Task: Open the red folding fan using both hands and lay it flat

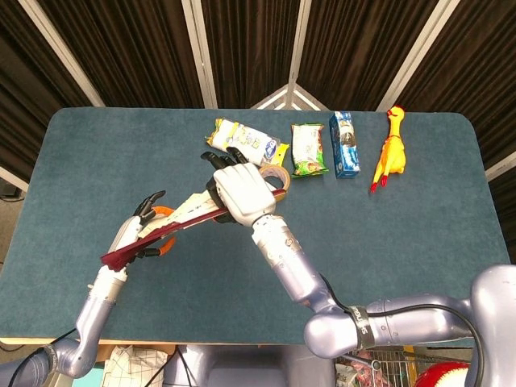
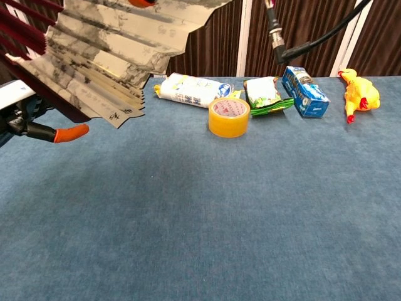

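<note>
Only the right robot hand holds the red folding fan in the head view. It hangs above the blue worktop, long axis running from lower left up to upper right. Right robot hand sits on the upper-right end, fingers wrapped over the paper leaf, back of hand toward the camera. Left robot hand is at the lower-left end, by the dark red ribs, fingers open below them, orange tips showing. So only the right hand has hold of the fan; left one is nearer the rib end, which looks like the end to swing for spreading. Fan looks only partly spread, still narrow. Tape roll peeks out just beside the right robot hand.

Chest view: fan fills the top left, pleats partly fanned, well above the worktop, not laid flat yet. Left robot hand shows at the left edge just under the red ribs, not gripping them. Right robot hand is mostly out of frame at top. Yellow tape roll stands well apart to the right.
</note>
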